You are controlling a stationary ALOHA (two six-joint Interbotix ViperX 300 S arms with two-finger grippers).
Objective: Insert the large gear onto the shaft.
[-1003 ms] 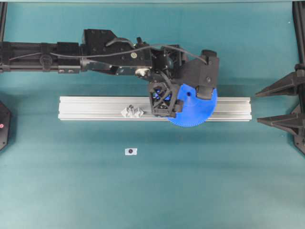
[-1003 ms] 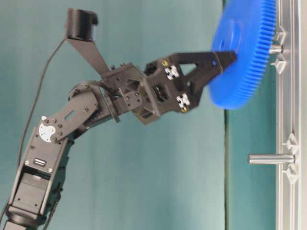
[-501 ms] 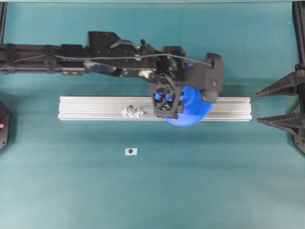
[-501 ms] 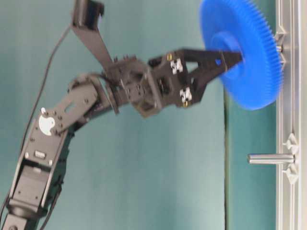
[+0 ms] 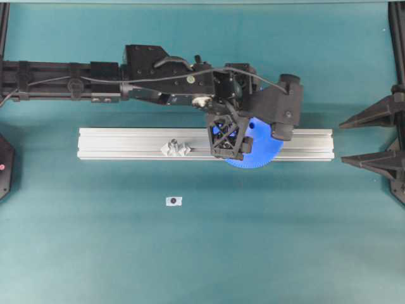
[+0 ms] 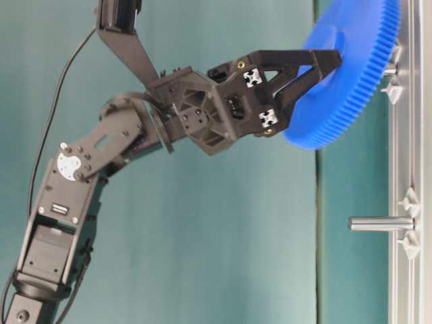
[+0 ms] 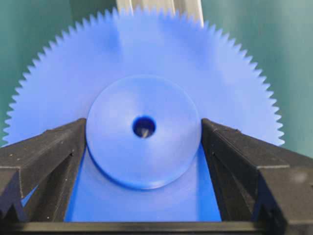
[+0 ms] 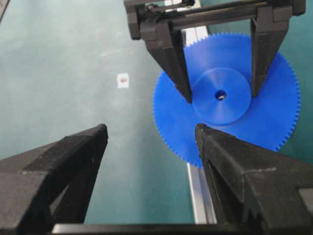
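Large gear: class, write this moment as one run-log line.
left end effector: shut on large gear hub | large gear: tilted over shaft, not seated | right end effector: open, holding nothing | rail: under gear

Your teal tabletop [image 5: 266, 240] carries a long aluminium rail [image 5: 126, 144] lying left to right across its middle. A second pin on clear bracket feet [image 5: 174, 148] stands on that rail. A small white tag with a dark dot [image 5: 173, 201] lies apart, nearer you.
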